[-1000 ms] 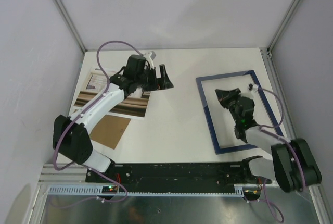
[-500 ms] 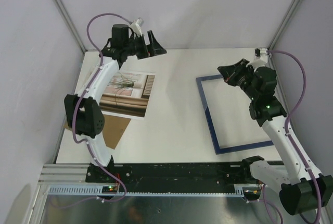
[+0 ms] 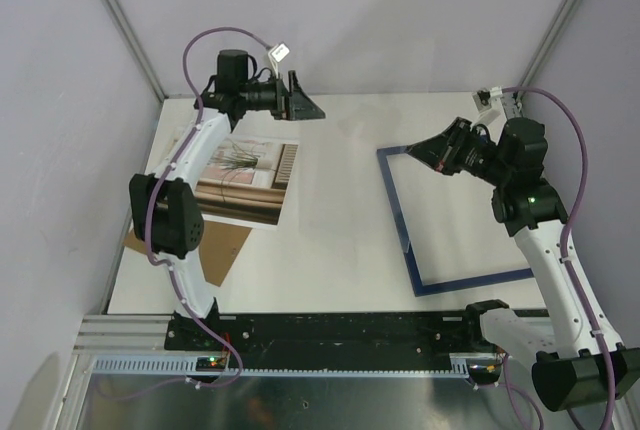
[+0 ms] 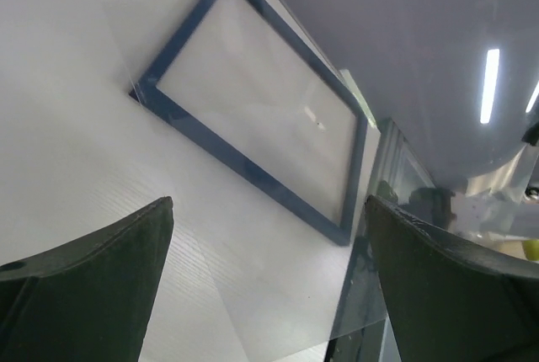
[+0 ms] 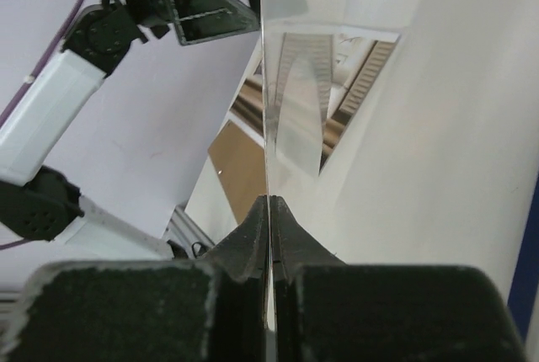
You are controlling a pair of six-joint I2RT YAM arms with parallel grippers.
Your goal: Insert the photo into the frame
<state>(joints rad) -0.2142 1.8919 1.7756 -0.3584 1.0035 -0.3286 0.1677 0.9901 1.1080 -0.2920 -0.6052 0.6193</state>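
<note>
Aloft, right claw (image 5: 269,204) tight on clear sheet (image 5: 266,101)

Overhead view from the near edge; wrist views high, facing each other across the table (image 3: 330,240)

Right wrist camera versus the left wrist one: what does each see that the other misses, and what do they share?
Only the right wrist view: the photo, the brown board, the left arm, and the right gripper pinched shut on a clear sheet seen edge-on. Only the left wrist view: the whole frame lying flat, ceiling lights, and the left gripper wide open, holding nothing. Both: the white table, the clear sheet, and the frame, though the right wrist view catches only a blue sliver.
</note>
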